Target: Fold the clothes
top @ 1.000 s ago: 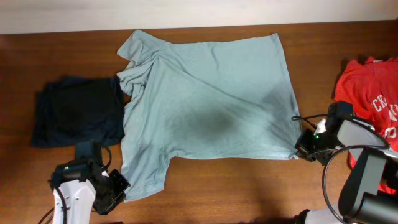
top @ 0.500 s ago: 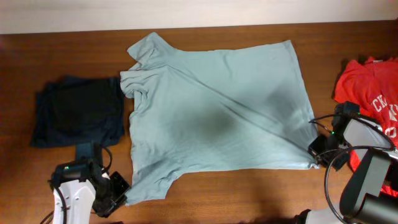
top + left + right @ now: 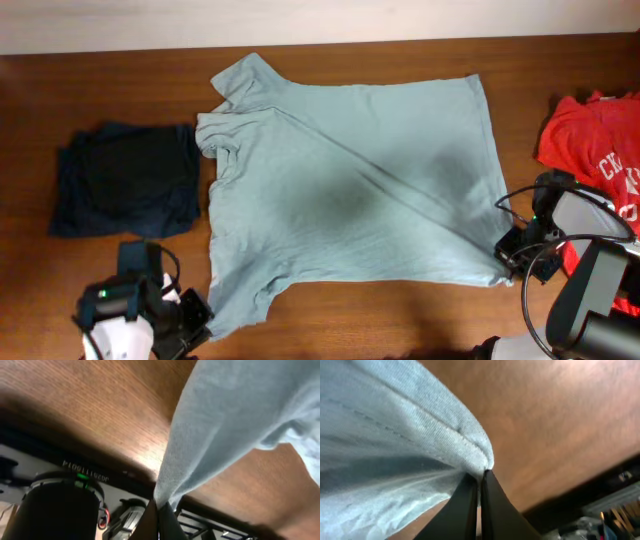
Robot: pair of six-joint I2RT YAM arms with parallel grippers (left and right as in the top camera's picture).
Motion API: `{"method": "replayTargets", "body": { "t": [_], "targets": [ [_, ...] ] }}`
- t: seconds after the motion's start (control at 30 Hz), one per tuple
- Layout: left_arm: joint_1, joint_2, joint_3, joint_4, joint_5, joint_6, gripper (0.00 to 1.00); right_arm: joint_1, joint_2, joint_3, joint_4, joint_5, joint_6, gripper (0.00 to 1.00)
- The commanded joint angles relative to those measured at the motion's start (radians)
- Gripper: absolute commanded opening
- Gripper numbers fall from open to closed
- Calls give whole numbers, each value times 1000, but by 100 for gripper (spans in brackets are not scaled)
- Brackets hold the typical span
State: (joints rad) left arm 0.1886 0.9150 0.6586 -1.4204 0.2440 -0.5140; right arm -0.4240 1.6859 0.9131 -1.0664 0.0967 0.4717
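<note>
Item one: a pale blue-green cotton T-shirt (image 3: 350, 190), spread across the middle of the brown wooden surface (image 3: 400, 320) with its neck end to the left and its hem to the right. A long diagonal crease runs from the upper left toward the lower right corner, and there is some bunching near the collar. Item two: the left claw (image 3: 203, 318), at the near-left edge of the surface. In the wrist view this claw (image 3: 159, 506) is pinched tight on a narrow gather of the T-shirt's near-left sleeve, and the cloth rises away from it in a taut fold above the wood grain. Item three: the right claw (image 3: 507, 262), at the near-right hem corner. In its own view this claw (image 3: 480, 476) is closed thin on the stitched hem edge, fingers nearly together with fabric between them. Item four: a dark navy folded garment (image 3: 125, 178), lying flat to the left and just beside the T-shirt's collar side. Item five: a red garment with white lettering (image 3: 595, 150), crumpled at the far-right edge, apart from the T-shirt and partly behind the right arm. Item six: a black cable (image 3: 520, 192), looping off the right arm above the surface.
</note>
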Motion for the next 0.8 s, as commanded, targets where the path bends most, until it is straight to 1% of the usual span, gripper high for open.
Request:
{"method": "replayTargets", "body": {
  "t": [0.0,0.13,0.23,0.37,0.57,0.67,0.77],
  "targets": [
    [6,-98,18,-48,7,26,0,-2,3,14,-2,32,16,4],
    [6,-174,18,-92,47,30,1,-3,3,14,-16,32,17,4],
    [6,-195,18,-105,57,31,0,-3,3,14,-31,33,16,4],
    [6,-195,18,-79,41,31,1,-3,3,14,-23,32,16,4],
    [6,-195,24,-45,57,31,1,-2,-5,16,14,5,9,4],
    [6,-195,58,-30,56,51,1,-2,-45,27,43,-94,-76,4],
    [6,-195,111,8,53,108,1,-2,-104,58,36,-216,-163,4]
  ]
}}
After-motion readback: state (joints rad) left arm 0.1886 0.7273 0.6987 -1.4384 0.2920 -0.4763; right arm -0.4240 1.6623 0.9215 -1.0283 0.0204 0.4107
